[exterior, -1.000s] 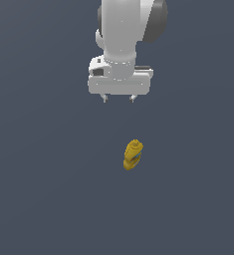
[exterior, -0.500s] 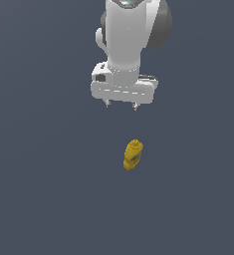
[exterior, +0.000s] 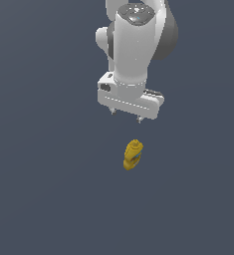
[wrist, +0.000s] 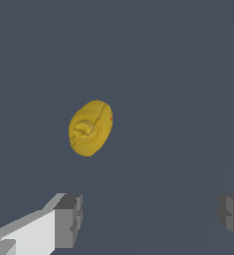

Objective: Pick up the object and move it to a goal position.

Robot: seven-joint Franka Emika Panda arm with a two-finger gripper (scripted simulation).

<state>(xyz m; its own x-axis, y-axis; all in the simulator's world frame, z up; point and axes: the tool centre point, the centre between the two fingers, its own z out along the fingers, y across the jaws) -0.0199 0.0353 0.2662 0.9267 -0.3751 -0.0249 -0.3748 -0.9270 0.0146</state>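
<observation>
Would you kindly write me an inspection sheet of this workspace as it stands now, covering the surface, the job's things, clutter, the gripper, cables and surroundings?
Surface: plain dark grey-blue floor, no marks seen.
Job's things: small yellow bottle stands apart from the arm; the wrist view looks onto its cap end. A bluish patch shows on its side.
Clutter: nothing seen.
Gripper: white gripper is above the bottle, not touching it; jaws are wide apart, with nothing between the grey fingertips.
Cables: nothing seen.
Surroundings: nothing seen beyond the floor; no goal marker is visible.
</observation>
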